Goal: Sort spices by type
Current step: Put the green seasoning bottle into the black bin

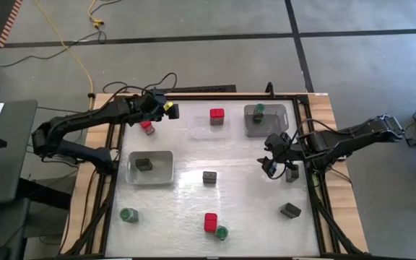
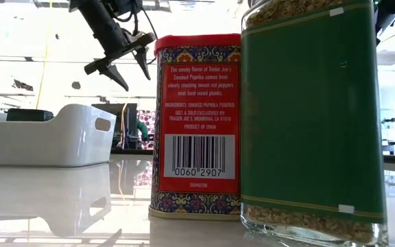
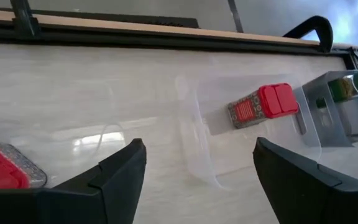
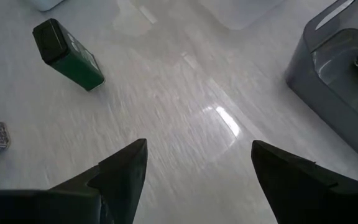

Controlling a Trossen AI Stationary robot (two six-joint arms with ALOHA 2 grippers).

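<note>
- A round green-lidded glass jar (image 1: 128, 215) is standing near the table's front left corner, apart from everything else.
- A white plastic tray (image 1: 166, 160) is sitting left of centre, holding one dark grey boxy tin (image 1: 144, 165).
- The left gripper (image 1: 166, 110) is hovering over the back left of the table with its fingers spread wide and gripping nothing; a red-lidded square spice tin (image 1: 147, 128) is standing just beside it on the tabletop.
- A second dark grey boxy tin (image 1: 209, 177) is standing alone at the centre of the pale tabletop (image 1: 244, 217), with open surface around it.
- A clear plastic tray (image 1: 201, 130) is sitting at the back, holding one red square tin (image 1: 217, 116).
- At the front edge, another red square tin (image 1: 210, 222) and a green-lidded jar (image 1: 222, 232) are standing side by side, close together.
- A grey plastic tray (image 1: 274, 115) at the back right is holding a green-lidded jar (image 1: 258, 110).
- The right gripper (image 1: 269, 167) is hanging above the table's right side, its fingers parted and empty; a dark tin (image 1: 292, 173) is standing just beside it.
- One more dark grey tin (image 1: 290, 210) is lying near the right edge, towards the front.
</note>
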